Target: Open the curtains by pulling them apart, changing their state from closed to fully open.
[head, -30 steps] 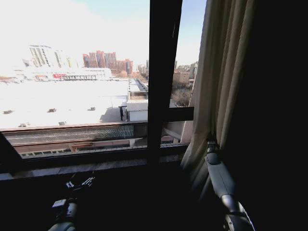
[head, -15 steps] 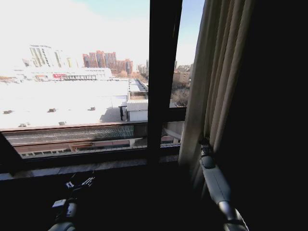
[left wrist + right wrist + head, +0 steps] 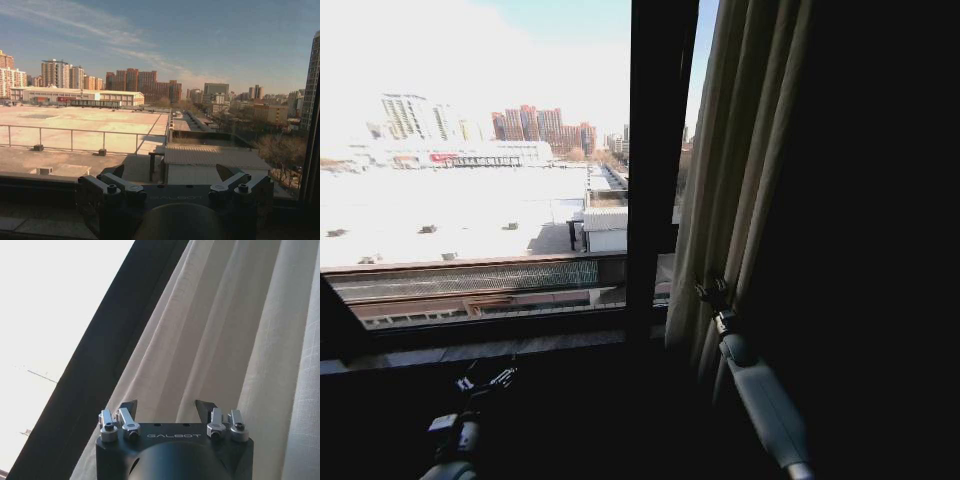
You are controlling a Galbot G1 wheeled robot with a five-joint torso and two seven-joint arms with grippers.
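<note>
The curtains (image 3: 740,180) hang as a cream-beige pleated bunch at the right of the window. My right gripper (image 3: 712,293) is raised against the bunch's lower left folds. In the right wrist view, the right gripper (image 3: 167,409) is open, its fingertips (image 3: 129,407) spread in front of the pleated curtains (image 3: 225,330), with no fabric between them. My left gripper (image 3: 490,380) rests low at the left below the sill. The left wrist view shows the left gripper (image 3: 170,175) open and empty, facing the glass.
A black vertical window frame bar (image 3: 650,170) stands just left of the curtain edge, and it also runs beside the fabric as a frame bar (image 3: 115,350) in the right wrist view. A dark sill (image 3: 470,345) runs below the glass. The far right is dark.
My right arm has swung left and slightly up along the window. The curtain's left edge has shifted left with it, now covering more of the right pane. The left arm has not moved.
</note>
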